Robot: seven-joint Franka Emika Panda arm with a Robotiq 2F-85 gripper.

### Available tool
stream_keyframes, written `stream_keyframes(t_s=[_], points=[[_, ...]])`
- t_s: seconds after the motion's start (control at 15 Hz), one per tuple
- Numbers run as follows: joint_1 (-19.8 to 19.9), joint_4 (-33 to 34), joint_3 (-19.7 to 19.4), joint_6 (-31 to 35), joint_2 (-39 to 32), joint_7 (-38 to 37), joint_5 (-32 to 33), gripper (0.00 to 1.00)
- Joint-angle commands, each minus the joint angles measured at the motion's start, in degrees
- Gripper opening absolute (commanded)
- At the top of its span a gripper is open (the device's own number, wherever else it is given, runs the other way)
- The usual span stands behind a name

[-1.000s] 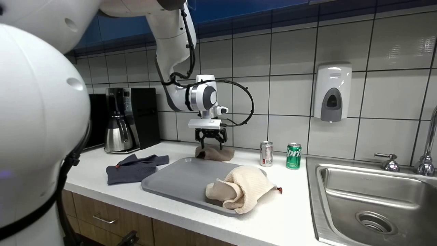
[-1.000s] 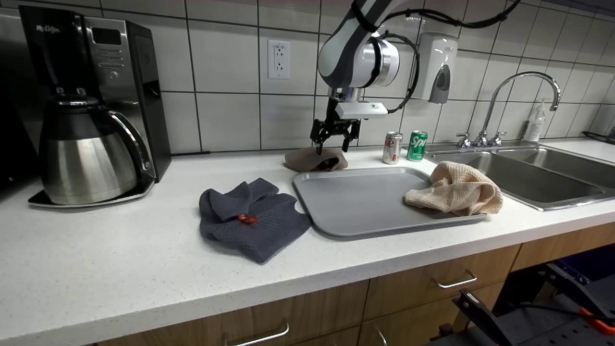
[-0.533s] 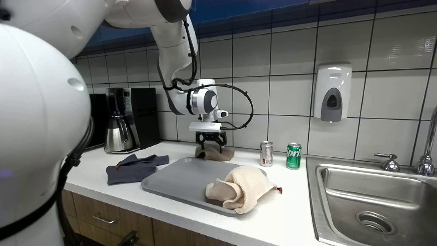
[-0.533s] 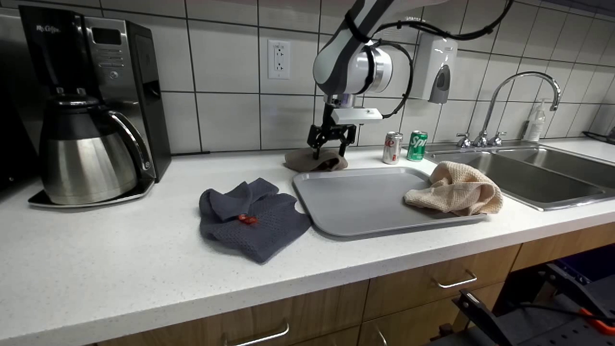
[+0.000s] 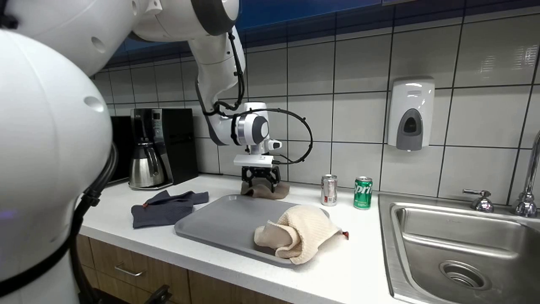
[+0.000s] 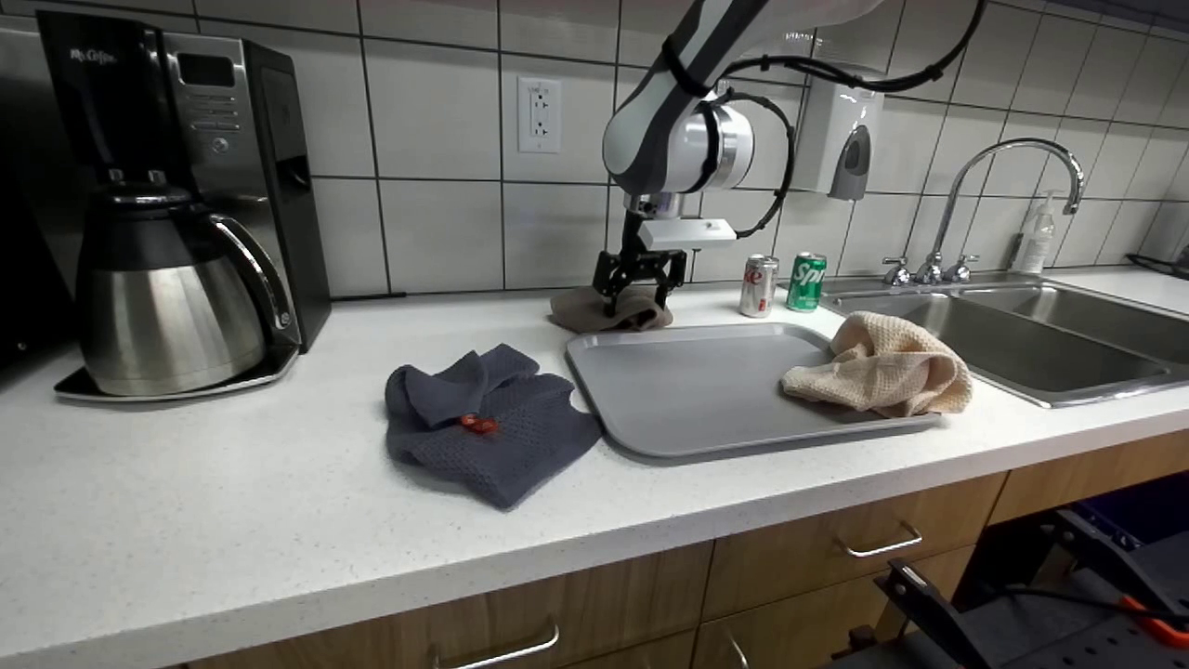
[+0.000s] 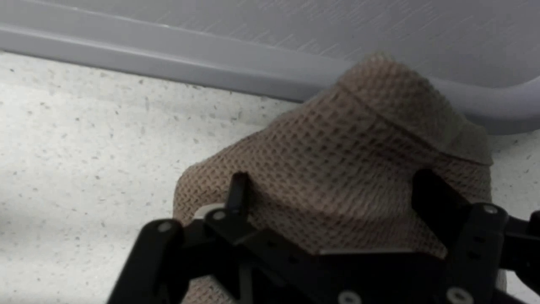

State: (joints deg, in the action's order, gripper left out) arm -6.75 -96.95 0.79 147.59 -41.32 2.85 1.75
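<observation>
By the tiled wall (image 5: 358, 67), in an exterior view, the gripper (image 5: 262, 188) hangs over a brown cloth (image 5: 261, 193). In an exterior view, I see that cloth by the far left corner of the gray tray (image 6: 697, 390). In the wrist view, the fingers (image 7: 438, 202) stand wide apart, the brown cloth showing between them.

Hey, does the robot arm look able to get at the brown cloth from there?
Probably yes: in the wrist view its fingers stand apart over the brown cloth, with no other object visible between them; the gray tray lies off to one side.
</observation>
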Motion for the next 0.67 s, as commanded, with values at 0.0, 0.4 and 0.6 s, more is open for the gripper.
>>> stream_keyframes(t_s=[0.0,0.4,0.6], points=[[-0.1,2.2,0.2,-2.5,-0.9,-1.2,1.0,1.00],[-0.1,2.1,0.3,-2.2,-1.1,-1.0,1.0,0.74],[-0.1,2.2,0.3,-2.3,-1.1,-1.0,1.0,0.49]])
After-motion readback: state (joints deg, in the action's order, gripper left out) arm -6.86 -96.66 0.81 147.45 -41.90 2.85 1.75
